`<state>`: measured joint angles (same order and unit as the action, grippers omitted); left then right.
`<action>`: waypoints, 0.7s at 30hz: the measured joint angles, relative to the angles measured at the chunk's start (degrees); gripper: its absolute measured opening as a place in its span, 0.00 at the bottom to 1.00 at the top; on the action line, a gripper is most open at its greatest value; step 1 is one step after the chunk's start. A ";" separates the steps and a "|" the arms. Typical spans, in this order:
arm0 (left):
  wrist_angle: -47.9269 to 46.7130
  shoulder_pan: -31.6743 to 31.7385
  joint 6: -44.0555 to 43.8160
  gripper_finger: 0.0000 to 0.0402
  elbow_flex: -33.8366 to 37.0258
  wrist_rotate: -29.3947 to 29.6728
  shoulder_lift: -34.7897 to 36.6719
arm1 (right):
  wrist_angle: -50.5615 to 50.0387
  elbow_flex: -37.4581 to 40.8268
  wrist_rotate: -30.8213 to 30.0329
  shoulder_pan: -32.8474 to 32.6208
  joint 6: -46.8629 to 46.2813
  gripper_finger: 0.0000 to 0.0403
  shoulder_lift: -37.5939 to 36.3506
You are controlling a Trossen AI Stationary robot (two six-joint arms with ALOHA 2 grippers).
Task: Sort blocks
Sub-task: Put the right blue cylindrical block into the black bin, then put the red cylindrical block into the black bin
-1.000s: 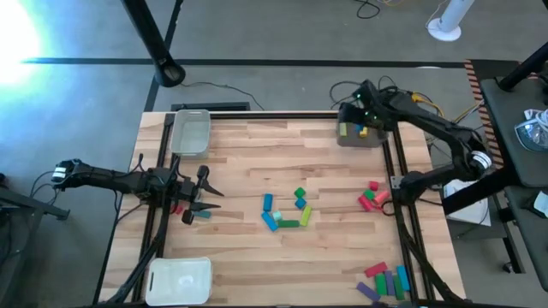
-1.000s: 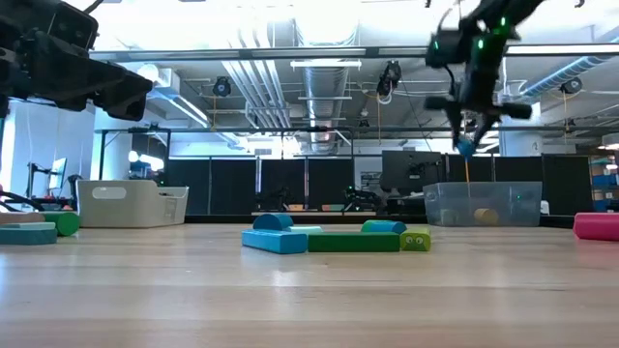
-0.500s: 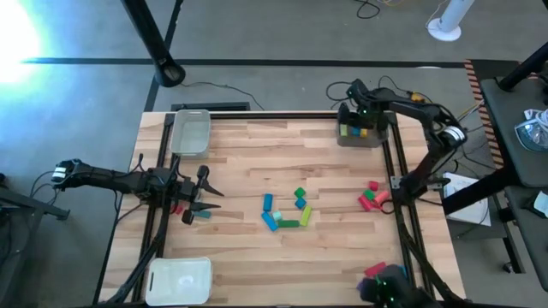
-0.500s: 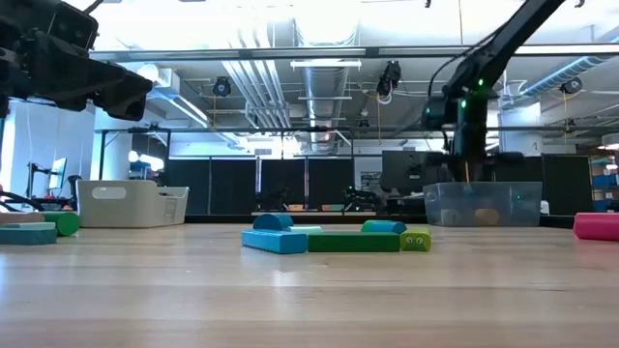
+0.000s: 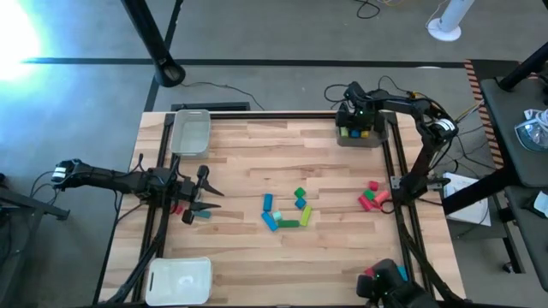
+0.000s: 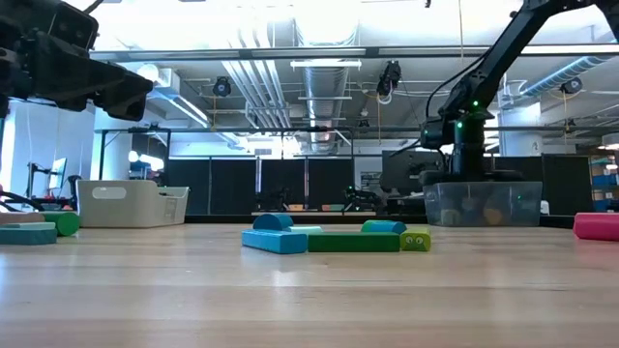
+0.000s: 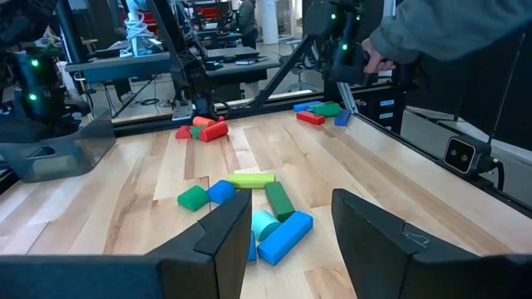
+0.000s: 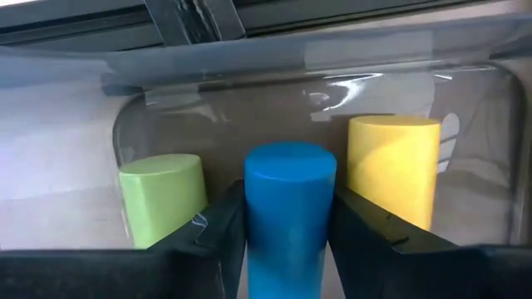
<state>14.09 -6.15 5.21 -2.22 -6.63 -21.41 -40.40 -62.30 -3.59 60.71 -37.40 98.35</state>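
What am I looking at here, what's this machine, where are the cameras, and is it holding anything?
Two robot arms work at a wooden table. One picture looks straight down, one looks level across the tabletop, and one comes from each wrist. The right gripper reaches into a clear tray at the far right corner and grips a blue block between a green block and a yellow block. The left gripper waits open at the table's left side. More loose blocks lie mid-table.

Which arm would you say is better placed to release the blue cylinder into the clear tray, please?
The right arm. Its gripper holds the blue cylindrical block inside the clear plastic tray, beside a green and a yellow block. The left gripper is open across the table.
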 joint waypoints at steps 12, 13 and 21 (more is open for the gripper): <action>0.00 -0.02 0.00 0.38 0.00 0.11 0.00 | -0.59 -0.42 -1.75 0.08 1.32 0.55 -6.30; 0.00 -0.02 0.01 0.38 0.00 0.11 0.00 | -1.23 -0.65 -1.73 0.03 1.22 0.57 -7.48; 0.00 -0.01 0.00 0.38 0.00 0.11 0.00 | -4.77 -1.27 -1.99 -6.15 1.01 0.61 -19.32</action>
<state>14.09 -6.16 5.21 -2.22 -6.52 -21.41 -45.17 -63.58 -5.58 54.57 -36.39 79.02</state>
